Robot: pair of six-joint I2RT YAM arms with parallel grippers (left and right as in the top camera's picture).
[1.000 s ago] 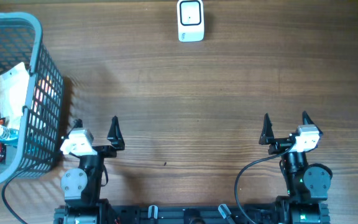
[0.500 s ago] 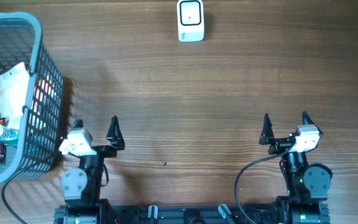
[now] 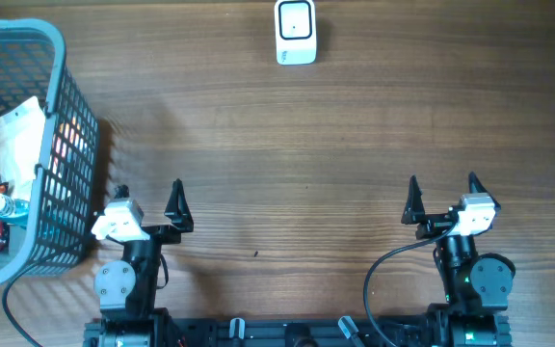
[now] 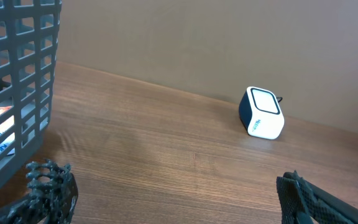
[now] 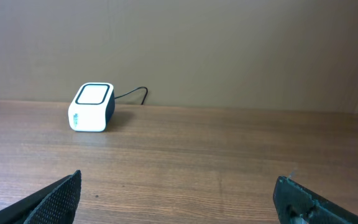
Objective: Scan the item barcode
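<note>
Left claw (image 3: 147, 189) and right claw (image 3: 442, 182) stand released and empty at lower frame. Items (image 3: 15, 140) lie in basket (image 3: 61, 53), left. Scanner (image 3: 295, 32) sits top centre, ready for presentation.

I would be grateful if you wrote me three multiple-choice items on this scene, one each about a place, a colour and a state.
1. Where does the scanner stand?
A. far edge, near the middle
B. near edge, far right
C. dead centre

2. What colour is the basket?
A. red
B. light blue
C. yellow

3. How are the left pincer and right pincer?
A. both open, empty
B. both shut
C. one grips the scanner

Answers: 1 A, the overhead view shows it there; 2 B, rim and mesh are blue; 3 A, fingers spread, nothing between.
</note>
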